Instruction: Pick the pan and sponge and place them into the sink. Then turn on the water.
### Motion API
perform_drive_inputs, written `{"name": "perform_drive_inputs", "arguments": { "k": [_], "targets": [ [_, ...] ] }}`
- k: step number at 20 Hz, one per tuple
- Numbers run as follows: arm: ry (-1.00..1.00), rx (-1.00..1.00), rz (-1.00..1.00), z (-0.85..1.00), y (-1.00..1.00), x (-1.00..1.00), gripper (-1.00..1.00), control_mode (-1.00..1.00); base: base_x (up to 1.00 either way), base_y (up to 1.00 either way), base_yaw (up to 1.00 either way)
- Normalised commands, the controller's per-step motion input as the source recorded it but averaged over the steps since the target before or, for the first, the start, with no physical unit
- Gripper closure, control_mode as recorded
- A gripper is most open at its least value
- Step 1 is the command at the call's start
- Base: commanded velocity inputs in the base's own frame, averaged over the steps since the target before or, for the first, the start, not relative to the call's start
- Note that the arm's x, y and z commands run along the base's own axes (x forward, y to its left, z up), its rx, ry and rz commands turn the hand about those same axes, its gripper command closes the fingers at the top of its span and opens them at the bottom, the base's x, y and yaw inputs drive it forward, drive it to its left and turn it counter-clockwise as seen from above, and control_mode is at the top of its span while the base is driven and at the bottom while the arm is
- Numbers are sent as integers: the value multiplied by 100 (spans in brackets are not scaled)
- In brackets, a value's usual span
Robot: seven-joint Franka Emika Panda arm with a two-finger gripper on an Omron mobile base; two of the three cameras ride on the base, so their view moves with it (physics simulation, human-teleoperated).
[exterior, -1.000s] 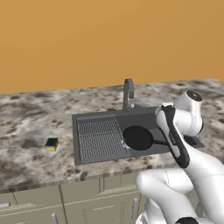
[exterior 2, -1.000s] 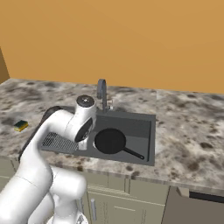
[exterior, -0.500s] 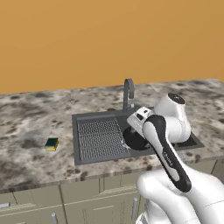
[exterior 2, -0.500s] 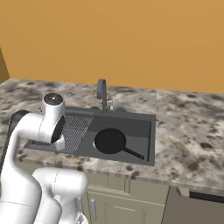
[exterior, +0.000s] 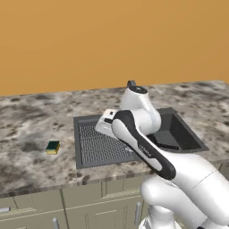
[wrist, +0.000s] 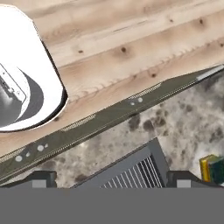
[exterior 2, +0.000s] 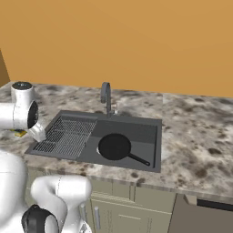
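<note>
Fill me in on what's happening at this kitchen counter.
A white robot arm is clearing up at the sink. The pan already lies in the basin half, handle pointing toward the front right corner. The sponge sits on the counter, left of the drainboard. The gripper is open and empty, with the drainboard corner and the sponge ahead of it. No water runs from the faucet.
</note>
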Motion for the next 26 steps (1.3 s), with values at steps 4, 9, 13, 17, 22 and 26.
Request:
{"name": "perform_drive_inputs", "arguments": {
  "k": [4, 9, 13, 17, 22, 26],
  "targets": [
    [10, -25, 25, 0, 100, 9, -100, -100, 0, 0, 0],
    [4, -12, 13, -16, 77, 21, -100, -100, 0, 0, 0],
    [0, 0, 7, -24, 40, 48, -100, -100, 0, 0, 0],
    [0, 0, 4, -31, 39, 56, -100, -100, 0, 0, 0],
    [0, 0, 1, -37, 37, 61, -100, -100, 0, 0, 0],
    [0, 0, 0, -36, 42, 43, -100, -100, 0, 0, 0]
  ]
}}
